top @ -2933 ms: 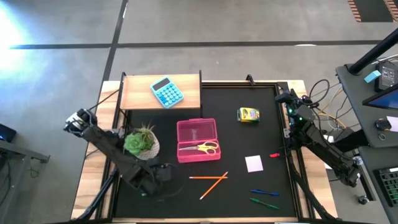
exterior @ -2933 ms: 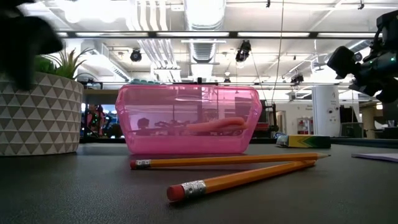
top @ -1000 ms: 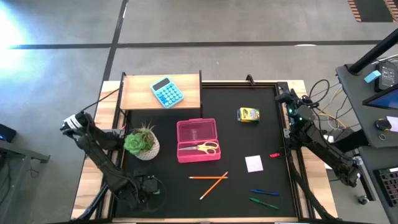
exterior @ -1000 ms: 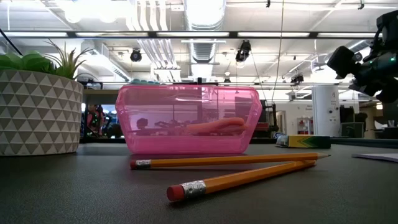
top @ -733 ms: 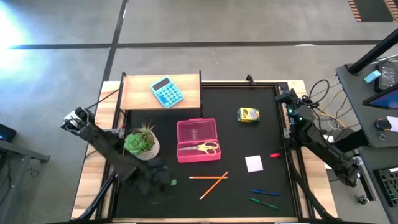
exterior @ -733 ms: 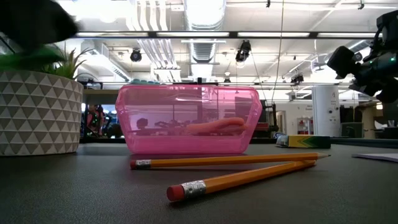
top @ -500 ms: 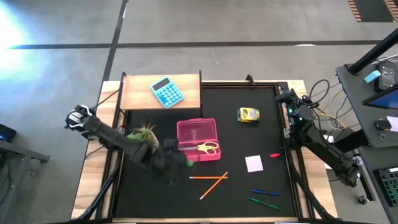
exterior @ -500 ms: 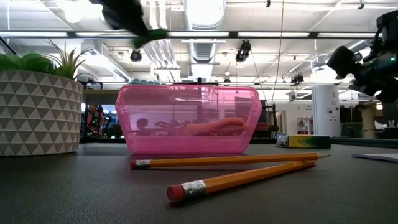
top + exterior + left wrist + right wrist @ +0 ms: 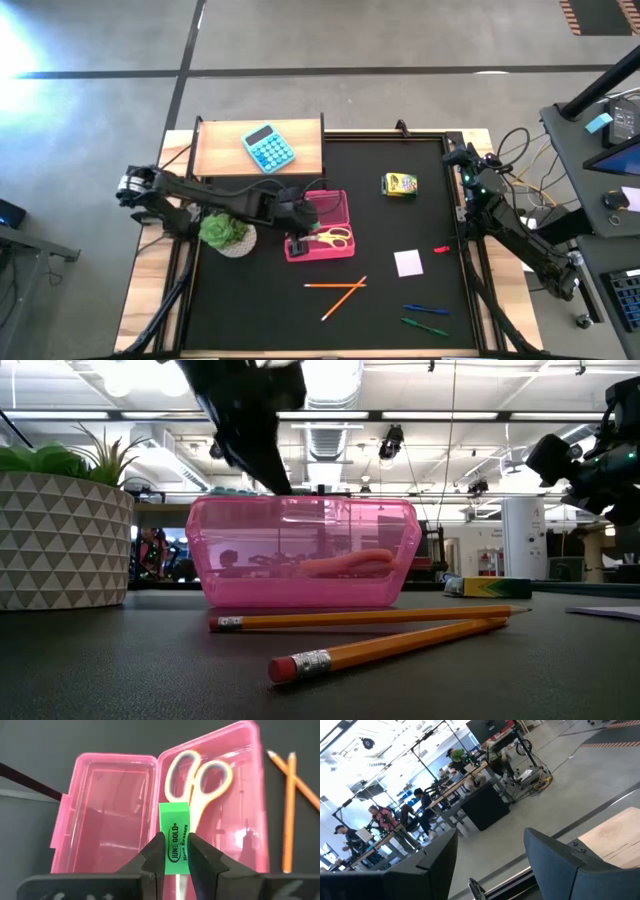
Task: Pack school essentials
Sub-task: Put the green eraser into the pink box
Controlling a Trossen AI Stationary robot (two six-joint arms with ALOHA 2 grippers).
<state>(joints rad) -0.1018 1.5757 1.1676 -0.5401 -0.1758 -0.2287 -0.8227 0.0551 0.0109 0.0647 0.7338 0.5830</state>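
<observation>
1. Left gripper (image 9: 174,854) is clamped on a green eraser (image 9: 174,838), held upright between the two dark fingers (image 9: 156,851), black lettering on its face.
2. In the high view the left gripper (image 9: 297,222) hangs over the left end of the open pink pencil case (image 9: 338,201), with the arm reaching in from 9 o'clock above the potted plant (image 9: 226,232).
3. Case condition: translucent pink plastic, lid folded flat, both halves open upward; it lies at the centre of the black mat (image 9: 400,150).
4. Yellow-handled scissors (image 9: 330,238) lie in the case half toward 6 o'clock, directly beyond the eraser as the left wrist camera sees them (image 9: 200,785).
5. Two orange pencils (image 9: 340,289) lie crossed on the mat, near the case at its 6 o'clock.
6. White note pad (image 9: 408,262) sits at about 4 o'clock from the case; blue pen (image 9: 425,309) and green pen (image 9: 424,326) lie farther out toward 5 o'clock.
7. Yellow crayon box (image 9: 398,184) rests at 2 o'clock from the case, well apart from it.
8. Right gripper (image 9: 490,855) waits at the mat's 3 o'clock edge, fingers parted and holding nothing.
</observation>
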